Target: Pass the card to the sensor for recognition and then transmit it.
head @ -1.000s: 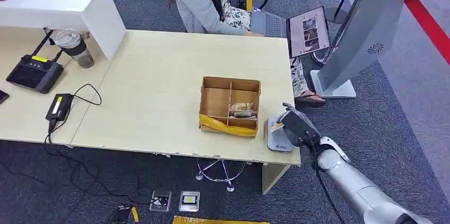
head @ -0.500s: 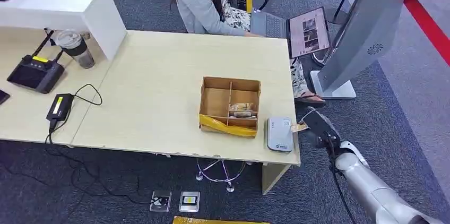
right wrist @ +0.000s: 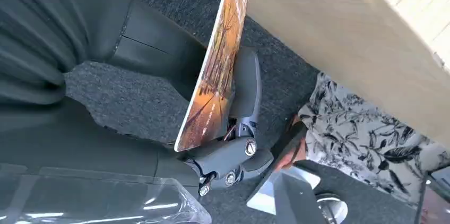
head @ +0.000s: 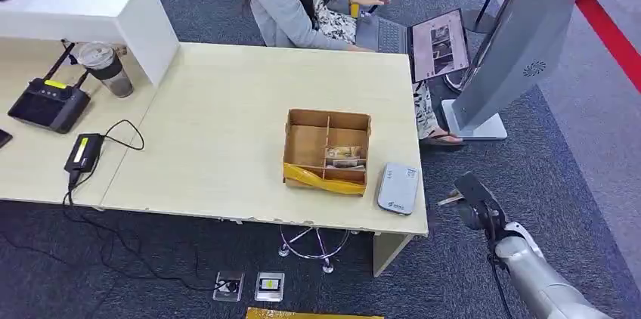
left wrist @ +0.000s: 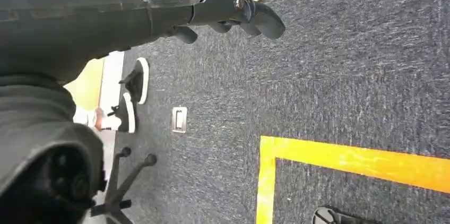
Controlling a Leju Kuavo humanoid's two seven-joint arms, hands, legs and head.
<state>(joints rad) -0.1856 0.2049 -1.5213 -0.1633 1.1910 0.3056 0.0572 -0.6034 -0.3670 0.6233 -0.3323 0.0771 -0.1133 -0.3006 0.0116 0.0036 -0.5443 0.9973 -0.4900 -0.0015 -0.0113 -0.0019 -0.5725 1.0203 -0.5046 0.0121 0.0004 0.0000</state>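
Head view shows the pale wooden surface [head: 227,130], with a divided cardboard box [head: 327,150] near its right end and the grey sensor [head: 398,188] just beside the box at the front corner. Off that corner, above the carpet, the right robot hand [head: 472,199] pinches the card [head: 450,199]; in the right wrist view the orange card [right wrist: 215,70] stands edge-on between thumb and fingers [right wrist: 247,88]. The left robot hand [left wrist: 233,14] hangs over the floor, fingers loosely apart, holding nothing.
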